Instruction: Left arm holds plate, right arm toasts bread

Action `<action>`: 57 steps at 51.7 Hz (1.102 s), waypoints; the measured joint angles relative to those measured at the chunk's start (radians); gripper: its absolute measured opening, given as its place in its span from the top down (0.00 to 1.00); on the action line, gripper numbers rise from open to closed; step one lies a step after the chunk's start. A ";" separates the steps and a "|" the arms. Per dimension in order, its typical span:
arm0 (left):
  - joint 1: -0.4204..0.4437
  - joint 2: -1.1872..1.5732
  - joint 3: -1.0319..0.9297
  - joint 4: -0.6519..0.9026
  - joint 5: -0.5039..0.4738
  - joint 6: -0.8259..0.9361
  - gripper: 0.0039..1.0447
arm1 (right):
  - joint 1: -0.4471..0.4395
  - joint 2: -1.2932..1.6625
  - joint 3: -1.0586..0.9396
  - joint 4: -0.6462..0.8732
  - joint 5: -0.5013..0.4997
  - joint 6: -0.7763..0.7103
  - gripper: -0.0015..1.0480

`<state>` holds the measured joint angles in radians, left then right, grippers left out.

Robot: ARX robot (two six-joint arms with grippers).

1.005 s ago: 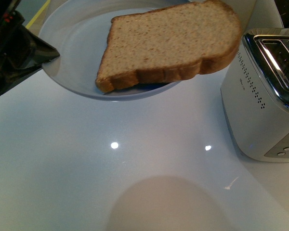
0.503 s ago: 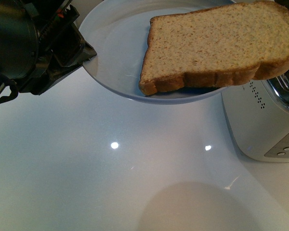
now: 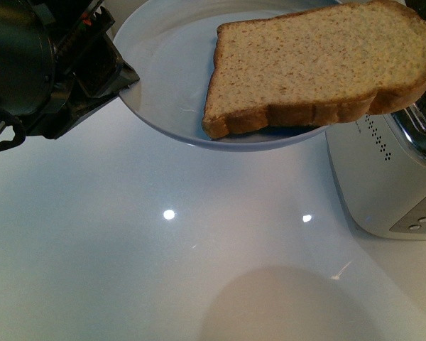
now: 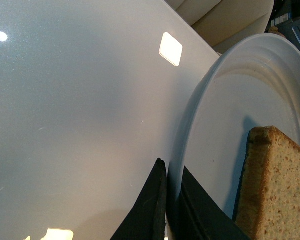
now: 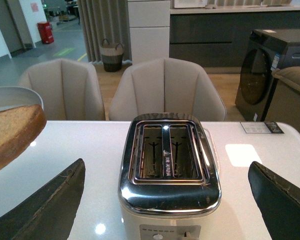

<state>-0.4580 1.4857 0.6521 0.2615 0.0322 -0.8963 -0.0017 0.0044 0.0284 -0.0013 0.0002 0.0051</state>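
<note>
Pale plate (image 3: 163,92) w/ bread (image 3: 319,71) is pinched at rim by L gripper (image 4: 172,200), apparently above table (image 3: 92,249); R gripper (image 5: 165,197) is spread wide near toaster (image 5: 167,150).

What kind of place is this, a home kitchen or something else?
Probably a dining area in a showroom or open-plan kitchen: a toaster stands on a glossy white table, padded beige chairs stand behind it, and a dark washing machine stands further back.
</note>
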 joint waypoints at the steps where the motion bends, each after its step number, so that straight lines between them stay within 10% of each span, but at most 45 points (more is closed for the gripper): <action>1: 0.000 0.000 0.000 0.000 0.000 0.000 0.97 | 0.000 0.000 0.000 0.000 0.000 0.000 0.09; 11: 0.000 0.000 0.000 0.000 0.000 0.000 0.97 | 0.000 0.011 0.005 -0.017 0.002 0.006 0.09; 23: -0.001 0.001 0.000 0.000 0.001 0.000 0.97 | -0.006 0.279 0.146 -0.463 0.017 0.145 0.09; 57: -0.002 0.001 0.000 0.000 -0.003 -0.003 0.97 | 0.214 0.746 0.388 -0.154 0.018 0.475 0.09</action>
<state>-0.4599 1.4868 0.6521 0.2615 0.0296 -0.8989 0.2127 0.7502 0.4164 -0.1558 0.0181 0.4805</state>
